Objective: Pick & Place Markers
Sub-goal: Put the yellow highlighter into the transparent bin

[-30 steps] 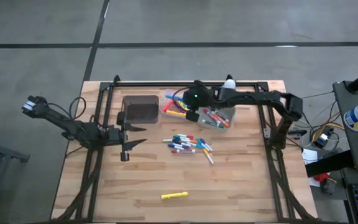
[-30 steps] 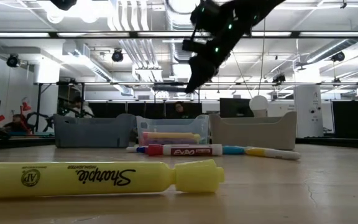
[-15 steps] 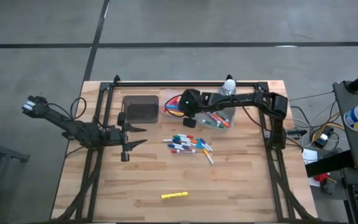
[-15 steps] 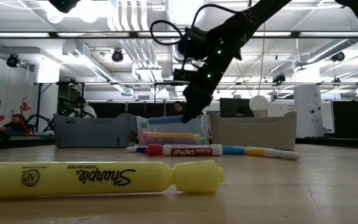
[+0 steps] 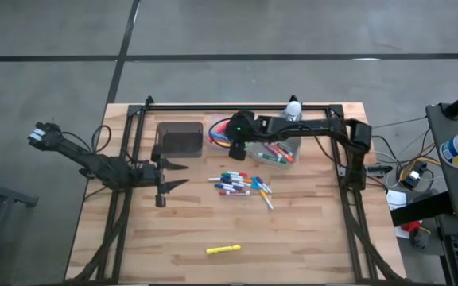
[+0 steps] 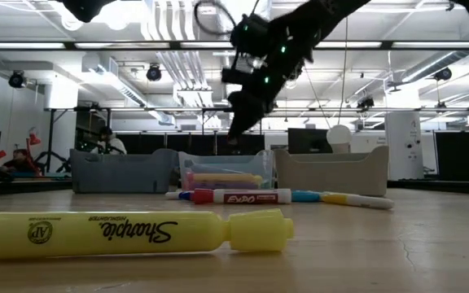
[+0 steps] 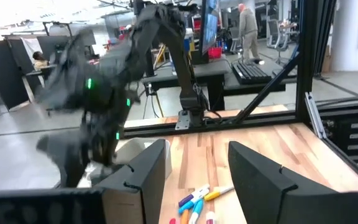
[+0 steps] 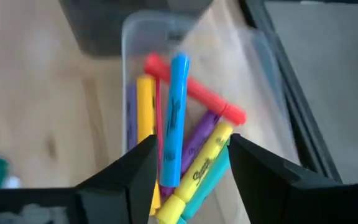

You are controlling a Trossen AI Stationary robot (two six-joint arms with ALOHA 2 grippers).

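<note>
My right gripper [image 8: 190,152] hangs open over the clear bin [image 5: 219,137] at the table's far middle, pointing slantwise down. Between its spread fingers a blue marker [image 8: 175,118] lies on top of the yellow, red and purple markers [image 8: 197,149] in that bin. A cluster of white-bodied markers [image 5: 241,184] lies on the table's middle. A yellow marker [image 5: 223,249] lies alone near the front edge. My left gripper [image 5: 173,173] waits open and level at the left, nothing between its fingers [image 7: 148,180].
A dark bin [image 5: 180,139] stands left of the clear one. A pale bin [image 5: 278,151] holding more markers stands to its right. A black frame [image 5: 237,106] runs around the table's far and side edges. Bare wood lies around the lone yellow marker.
My right gripper has moved slightly toward the table's left edge, still above the clear bin. The blue marker seen under it half a second ago in the low view is no longer there.
</note>
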